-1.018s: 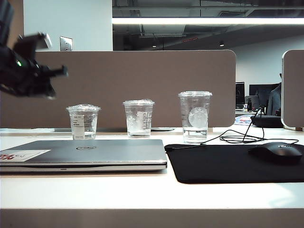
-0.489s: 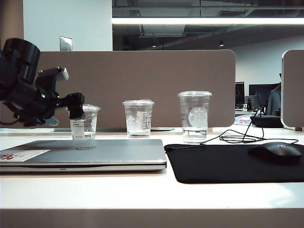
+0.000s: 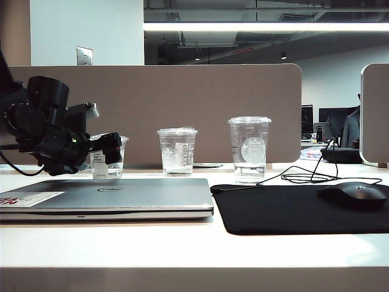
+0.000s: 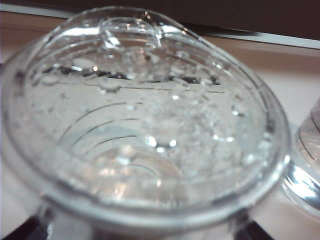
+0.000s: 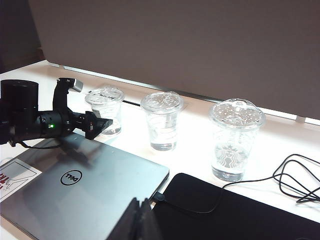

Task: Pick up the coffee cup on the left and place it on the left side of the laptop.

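The left claw (image 3: 113, 148) had swung down and opened beside the cup (image 3: 108, 156), ready to grasp, while the right claw (image 5: 140, 220), fingers together, idled near the laptop (image 3: 109, 196).

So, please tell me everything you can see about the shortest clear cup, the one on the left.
The coffee cup is clear plastic, with a flat clear lid spotted with droplets and a narrow white label. It stands upright on the white table behind the laptop, leftmost of three cups, and looks to hold some clear liquid. The left hand, open, is at its side, fingers reaching around it; whether they touch it I cannot tell. The right hand, shut, is far from it.
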You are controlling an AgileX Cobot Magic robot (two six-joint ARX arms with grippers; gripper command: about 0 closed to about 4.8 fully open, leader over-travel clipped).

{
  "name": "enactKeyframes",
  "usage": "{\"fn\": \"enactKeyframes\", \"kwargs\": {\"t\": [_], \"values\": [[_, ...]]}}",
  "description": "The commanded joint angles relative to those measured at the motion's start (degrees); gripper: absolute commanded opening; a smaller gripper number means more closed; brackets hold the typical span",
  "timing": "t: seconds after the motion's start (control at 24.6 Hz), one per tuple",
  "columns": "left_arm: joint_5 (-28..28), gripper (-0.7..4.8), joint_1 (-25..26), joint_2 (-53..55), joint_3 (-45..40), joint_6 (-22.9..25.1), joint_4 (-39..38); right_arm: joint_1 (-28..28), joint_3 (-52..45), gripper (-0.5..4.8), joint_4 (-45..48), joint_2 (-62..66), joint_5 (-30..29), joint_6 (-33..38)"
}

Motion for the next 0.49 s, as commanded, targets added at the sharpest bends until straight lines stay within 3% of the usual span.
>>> {"fn": "enactKeyframes", "kwargs": {"t": [0.04, 0.49], "values": [[0.2, 4.79, -0.1, 0.9, 1.7, 0.1, 0.8, 0.0, 0.4, -0.03, 1.0, -0.1, -0.1, -0.1], [0.2, 4.79, -0.1, 4.8, 6.9, 0.1, 0.7, 0.0, 0.4, -0.03, 1.0, -0.1, -0.1, -0.1]]}}
